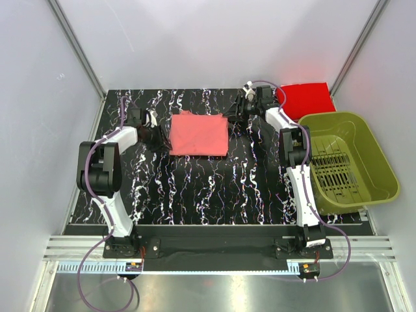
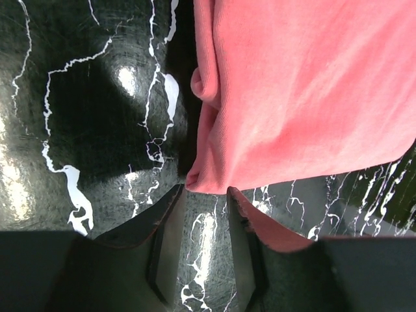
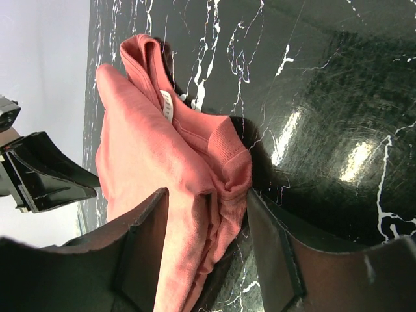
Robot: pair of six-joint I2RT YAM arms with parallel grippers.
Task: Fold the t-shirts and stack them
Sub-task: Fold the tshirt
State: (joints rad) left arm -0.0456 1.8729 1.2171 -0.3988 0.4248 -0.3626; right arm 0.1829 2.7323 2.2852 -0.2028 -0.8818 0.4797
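Note:
The salmon-pink t-shirt [image 1: 198, 134] lies folded into a rectangle at the table's back middle. The red t-shirt [image 1: 305, 99] lies folded at the back right. My left gripper [image 1: 158, 136] is at the pink shirt's left edge. In the left wrist view it [image 2: 205, 192] is open and empty, its tips just short of the shirt's corner [image 2: 299, 91]. My right gripper [image 1: 235, 112] is at the shirt's back right corner. In the right wrist view it [image 3: 207, 195] is open, its jaws straddling the bunched collar edge [image 3: 195, 169] without squeezing it.
An olive-green plastic basket [image 1: 374, 153] stands at the right, in front of the red shirt. The table [image 1: 214, 195] is black marble-patterned. White walls enclose the back and sides. The left gripper also shows in the right wrist view [image 3: 39, 172].

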